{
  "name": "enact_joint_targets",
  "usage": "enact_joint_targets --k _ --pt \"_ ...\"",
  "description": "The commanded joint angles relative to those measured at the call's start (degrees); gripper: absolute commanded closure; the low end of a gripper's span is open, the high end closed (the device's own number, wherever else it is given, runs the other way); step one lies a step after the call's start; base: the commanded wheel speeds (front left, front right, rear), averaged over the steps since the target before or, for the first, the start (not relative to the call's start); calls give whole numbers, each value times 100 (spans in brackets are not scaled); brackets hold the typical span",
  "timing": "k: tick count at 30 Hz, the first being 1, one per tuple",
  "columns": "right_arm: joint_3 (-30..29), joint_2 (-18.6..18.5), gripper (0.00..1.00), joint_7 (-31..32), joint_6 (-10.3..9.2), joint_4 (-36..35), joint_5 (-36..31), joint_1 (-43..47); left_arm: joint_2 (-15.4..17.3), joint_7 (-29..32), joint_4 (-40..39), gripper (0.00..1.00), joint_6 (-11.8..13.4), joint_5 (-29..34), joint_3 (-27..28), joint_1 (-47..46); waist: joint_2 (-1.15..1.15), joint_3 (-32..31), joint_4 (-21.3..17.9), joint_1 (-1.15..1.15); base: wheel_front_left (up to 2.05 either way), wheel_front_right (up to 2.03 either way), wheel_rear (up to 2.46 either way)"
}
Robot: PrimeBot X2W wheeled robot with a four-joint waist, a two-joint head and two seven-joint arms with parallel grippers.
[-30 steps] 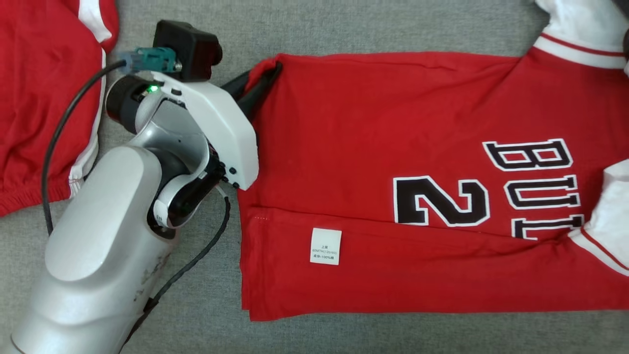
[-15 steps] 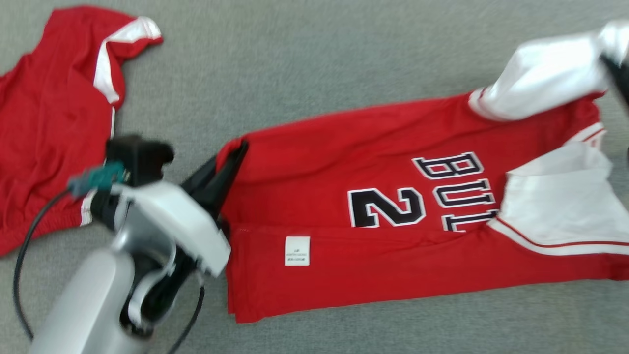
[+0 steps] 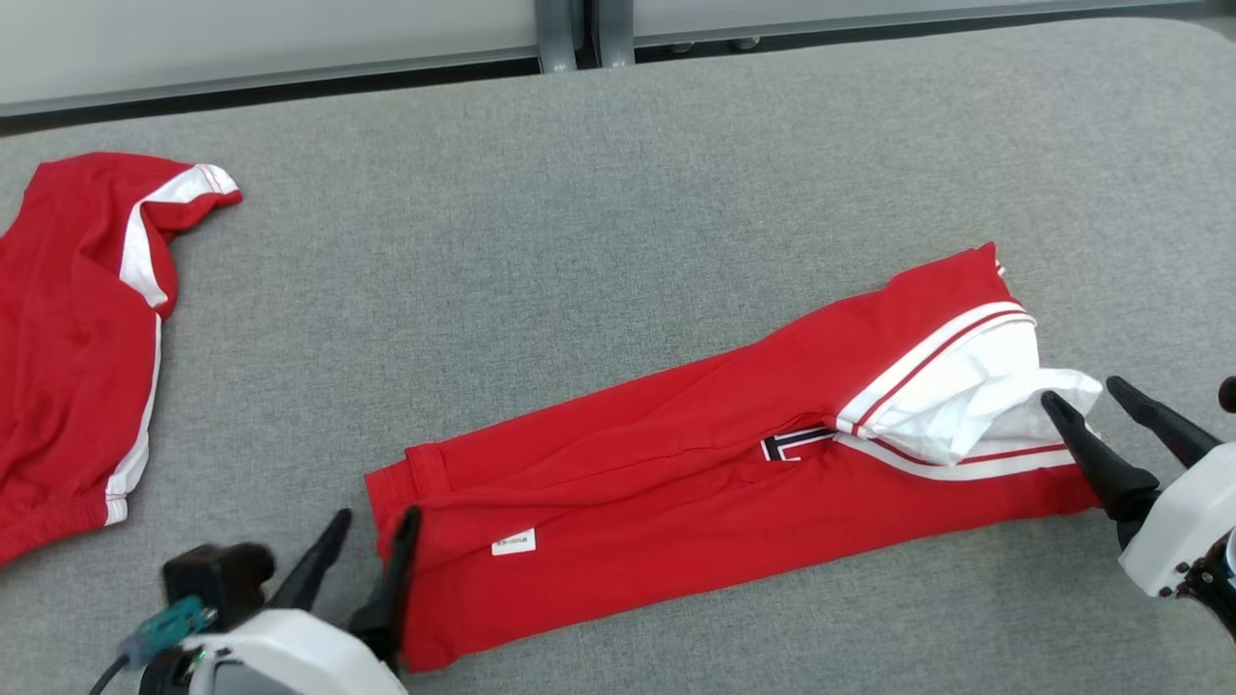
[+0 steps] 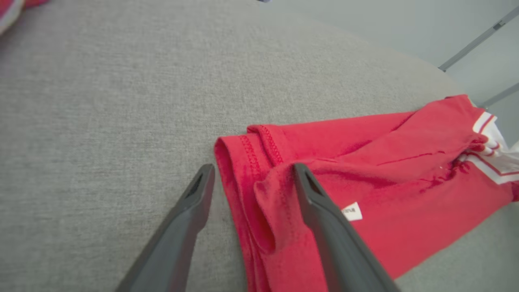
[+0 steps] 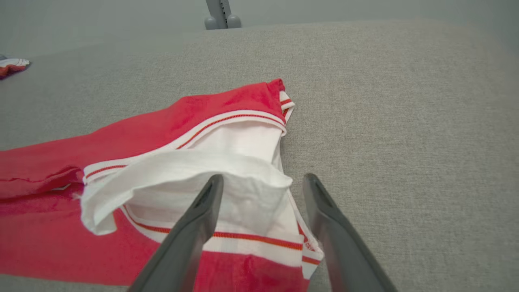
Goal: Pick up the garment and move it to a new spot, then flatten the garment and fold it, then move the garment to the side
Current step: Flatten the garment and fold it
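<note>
Folding is the step in hand, as you can judge from how things lie. The jersey (image 3: 676, 492) lies on the grey desk (image 3: 579, 241) as a long red strip, doubled along its length and running slantwise from lower left to upper right in the head view.

Your left gripper (image 3: 377, 516) sits at the hem end with its fingers spread. In the left wrist view one finger lies over the cloth and the other over bare desk, with the hem corner loose between them and nothing pinched. Your right gripper (image 3: 1081, 391) is at the far end, also spread, with its fingers on either side of the edge of the white sleeve (image 3: 956, 405) but not closed on it.

That sleeve bulges out of the strip in a loose fold, so you would do well to tuck or flatten it first. Then take hold of one end with both layers in the grip and carry it over onto the other to shorten the strip. Only after that should you slide the bundle aside. A second red garment (image 3: 68, 338) lies well apart at the left edge, so mind where you park this one.

As for writing, a small white tag (image 3: 513, 542) shows near the hem, but its print is too small to read. A scrap of black-and-white lettering (image 3: 792, 444) peeks out of the fold, too hidden to make out.
</note>
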Motion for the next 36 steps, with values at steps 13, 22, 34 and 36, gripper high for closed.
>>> enact_joint_targets --k 13,22,34,36 --pt "-949 481 0 1713 5 256 -960 -560 -502 -2076 9 0 171 1076 -40 90 0 216 282 0 0 0 0" --pt "-1125 791 0 2154 2 1018 -1569 -766 -940 -2252 364 0 -44 1514 -180 -368 0 539 753 0 0 0 0" --pt "-1239 422 100 2321 -2 1042 -372 -909 -1324 -2251 483 0 -524 1811 343 -71 0 312 600 0 0 0 0" --pt "-1483 168 100 2359 0 1157 -245 -886 -1385 -2252 438 0 -591 1866 459 4 0 214 589 0 0 0 0"
